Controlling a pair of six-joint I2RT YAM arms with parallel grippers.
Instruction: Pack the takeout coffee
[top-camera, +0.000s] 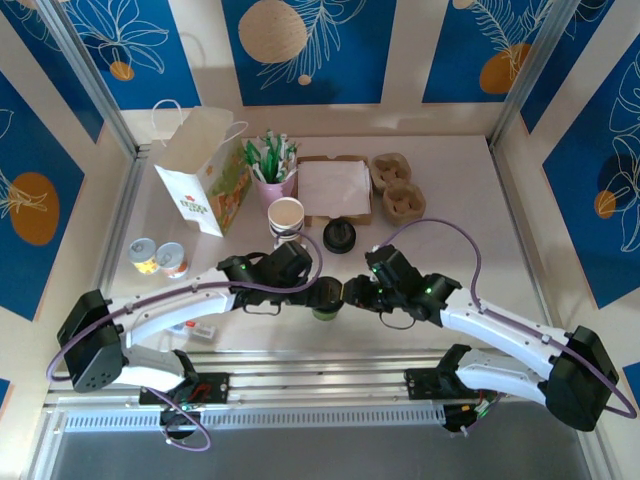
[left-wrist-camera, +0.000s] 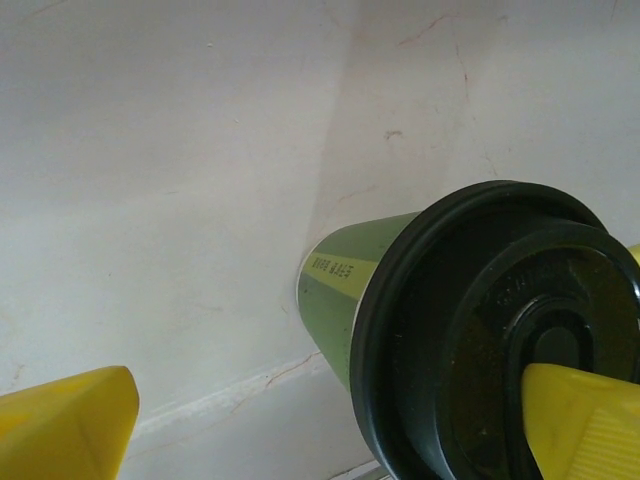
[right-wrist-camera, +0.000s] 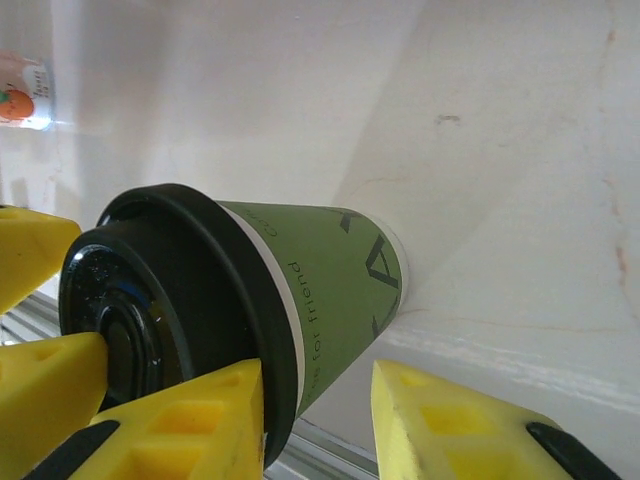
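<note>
**Ops:** status on the coffee?

**Arm:** not packed. the takeout coffee (top-camera: 326, 311) is on the table (top-camera: 470, 240) near the front edge, lid on, between my two pincers.

**Ops:** got a grip on it?

**Arm:** none I'd count. my left pincer (left-wrist-camera: 330, 385) is spread wide — one finger (left-wrist-camera: 585, 425) lies against the top of the lid, the other is well off to the side touching nothing. my right pincer (right-wrist-camera: 318, 370) is parted too, and the cup sits just past the gap between its fingers. bare table shows between the cup and one of them, so no clamp.

**Ops:** bag?

**Arm:** paper bag (top-camera: 200, 182) stands at the far left, mouth up, well apart from the cup.

**Ops:** what's left then?

**Arm:** my read — nearly everything. close on the cup, lift, carry it across, lower it in upright. the seated lid is the only step that looks done.
</note>
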